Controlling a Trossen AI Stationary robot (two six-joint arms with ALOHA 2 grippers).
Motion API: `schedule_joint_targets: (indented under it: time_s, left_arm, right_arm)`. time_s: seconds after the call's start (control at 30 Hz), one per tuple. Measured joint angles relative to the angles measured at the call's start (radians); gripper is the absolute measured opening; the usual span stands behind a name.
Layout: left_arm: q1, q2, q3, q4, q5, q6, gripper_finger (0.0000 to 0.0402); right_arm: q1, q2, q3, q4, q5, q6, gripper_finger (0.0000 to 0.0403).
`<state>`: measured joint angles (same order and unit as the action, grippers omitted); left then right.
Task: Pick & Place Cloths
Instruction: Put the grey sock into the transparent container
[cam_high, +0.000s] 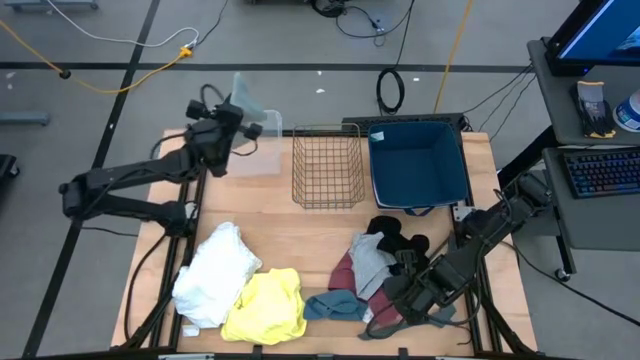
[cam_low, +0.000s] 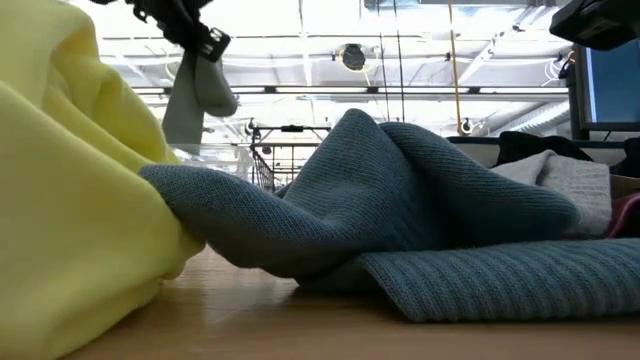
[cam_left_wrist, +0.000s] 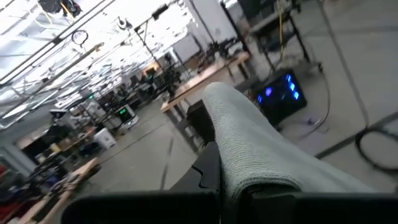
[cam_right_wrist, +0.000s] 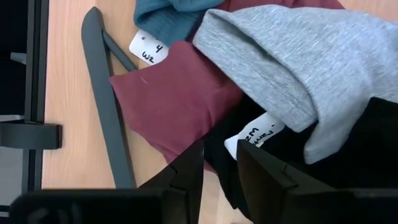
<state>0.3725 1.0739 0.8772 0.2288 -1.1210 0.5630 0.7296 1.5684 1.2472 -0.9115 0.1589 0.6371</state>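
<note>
Wooden table — left fingers clamp grey-green cloth.

Bright overhead lighting, blurred foreground

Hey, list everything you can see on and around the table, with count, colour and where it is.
white cloth: one, white, table's front left
yellow cloth: one, yellow, beside the white one
blue cloth: one, blue, front centre
maroon cloth: one, maroon, in the right pile
grey cloth: one, grey, atop that pile
black cloth: one, black, same pile
hanger: one, dark grey, beside the pile
wire basket: one, back centre
blue bin: one, back right
grey-green cloth: one, held aloft
left gripper: shut on it
right gripper: over the pile
</note>
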Motion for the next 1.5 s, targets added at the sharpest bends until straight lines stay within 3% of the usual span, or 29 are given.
schedule_joint_targets:
  time_s: [0.4,0.77,1.1,1.37,1.5]
  left_arm:
    - [0.155,0.079,0.0,-0.154,0.17,-0.171,0.0]
    - [0.254,0.086,0.0,-0.486,0.295,-0.381,0.0]
    - [0.322,0.086,0.0,-0.624,0.512,-0.453,0.0]
    - [0.365,0.086,0.0,-0.706,0.584,-0.491,0.0]
    - [0.383,0.086,0.0,-0.712,0.67,-0.497,0.0]
  right_arm:
    - [0.0,0.0,0.0,0.006,0.001,0.011,0.0089]
    - [0.0,0.0,0.0,0.012,0.002,0.011,0.0089]
    - [0.0,0.0,0.0,0.025,0.001,0.011,0.0089]
    - [0.0,0.0,0.0,0.038,0.001,0.011,0.0089]
    - [0.0,0.0,0.0,0.053,0.001,0.011,0.0089]
